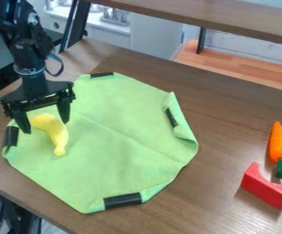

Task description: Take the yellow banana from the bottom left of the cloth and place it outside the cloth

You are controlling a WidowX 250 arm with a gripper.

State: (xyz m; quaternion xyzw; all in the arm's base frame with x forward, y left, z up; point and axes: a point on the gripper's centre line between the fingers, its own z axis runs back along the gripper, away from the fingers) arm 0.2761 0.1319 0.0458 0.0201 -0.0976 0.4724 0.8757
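The banana (58, 137) lies on the cloth (124, 155), at its left side in view. The gripper (46, 126) has its fingers spread about the banana's upper end, the long axis running roughly across their closing line.

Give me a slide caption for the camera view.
Open gripper at a yellow banana on green cloth, carrot and red block on the table.

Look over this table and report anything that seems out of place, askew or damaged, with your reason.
The green cloth looks askew: its right edge curls up and folds over instead of lying flat, and the edge by the lowest black strip is turned up too. Nothing looks spilled or broken.
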